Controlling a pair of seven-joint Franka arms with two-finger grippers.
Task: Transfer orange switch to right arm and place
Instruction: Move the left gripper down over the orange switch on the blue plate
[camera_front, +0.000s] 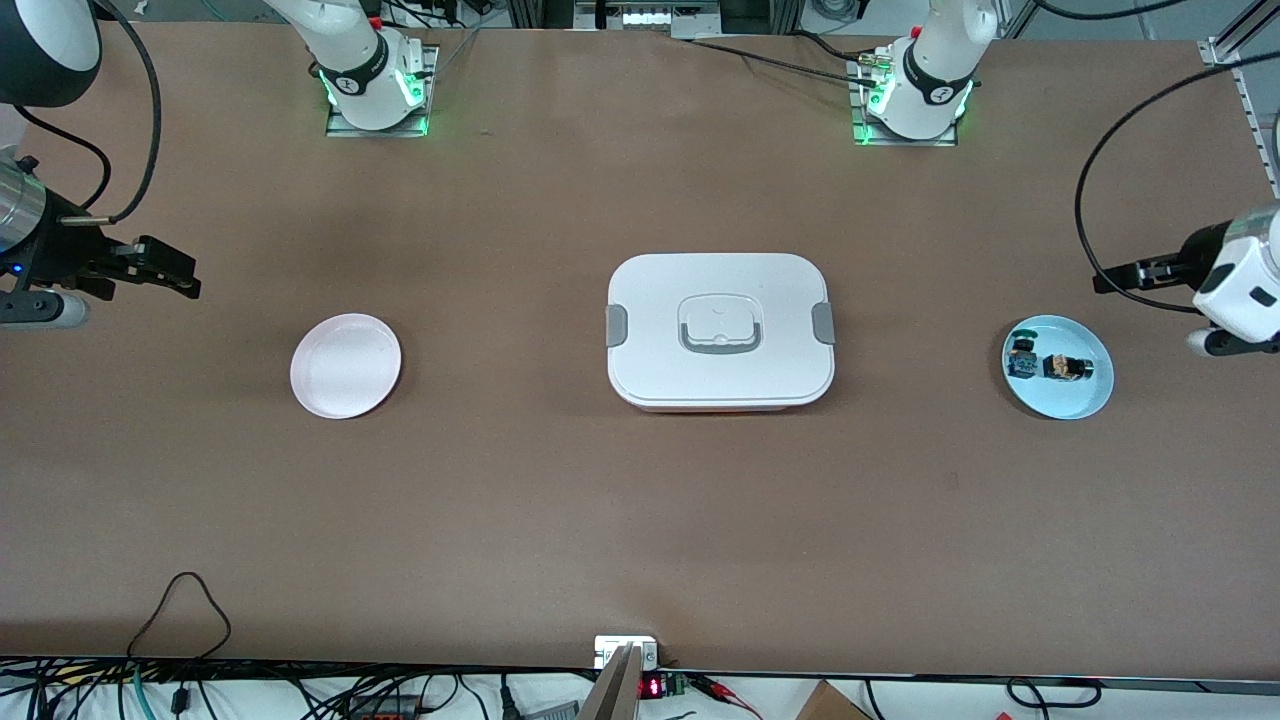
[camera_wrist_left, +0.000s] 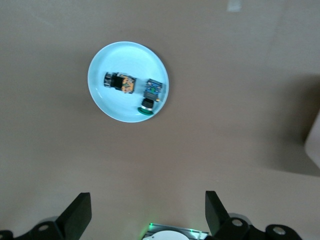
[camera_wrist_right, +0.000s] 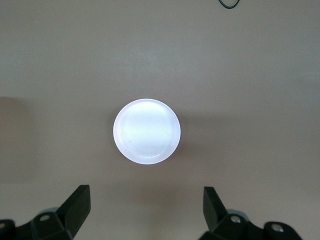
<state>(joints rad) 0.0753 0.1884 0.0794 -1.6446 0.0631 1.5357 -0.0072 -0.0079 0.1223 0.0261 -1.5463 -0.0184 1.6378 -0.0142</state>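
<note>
Your orange switch (camera_front: 1066, 368), black-bodied, lies in the blue plate (camera_front: 1085, 402) beside the green switch (camera_front: 1022, 355); the pink plate (camera_front: 345, 366) and the box (camera_front: 720, 331) sit apart. The left gripper (camera_wrist_left: 145, 212) and right gripper (camera_wrist_right: 146, 207) both gape.

Both my arms run off the front view's edges; the orange switch (camera_front: 1064, 367) shows too small for detail.

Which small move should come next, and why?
Probably lower the left hand toward the orange switch. The switch lies in the blue plate beside the green switch, both hands are open and empty, and the right hand waits high above the pink plate.
</note>
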